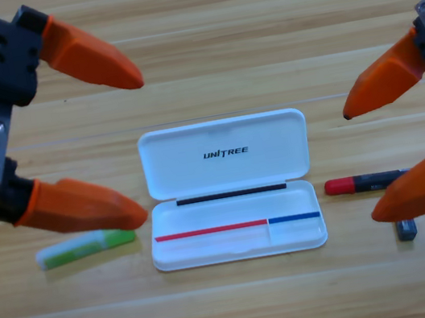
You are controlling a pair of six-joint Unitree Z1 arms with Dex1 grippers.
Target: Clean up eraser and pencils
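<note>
Nothing stowed yet. Risks first, largest item down.

Table (pixel 196 15): bare wood, slick, so anything nudged will slide or roll.

Left hand (pixel 133 148): enters from the upper-left corner, large in frame, jaws spread wide, holding nothing. The lower jaw tip appears over the right end of the green-white pencil (pixel 84 247). Risk: closing from here catches nothing, as the jaws are still well above the table.

Right hand (pixel 361 167): at the right edge, jaws also spread wide, empty. It brackets the red-black pencil (pixel 363 181), whose barrel end disappears under the lower jaw. Risk: an off-centre pinch kicks it sideways.

White case (pixel 230 193): centre, lid open and laid back, tray empty. Light plastic, so a pencil dropped against its wall or a jaw clipping the lid could shift or shut it.

Eraser (pixel 405 229): just below the right hand's lower jaw, partly covered. Smallest target, easiest to knock away during the pencil grab; I'd guess it gets bumped first.
</note>
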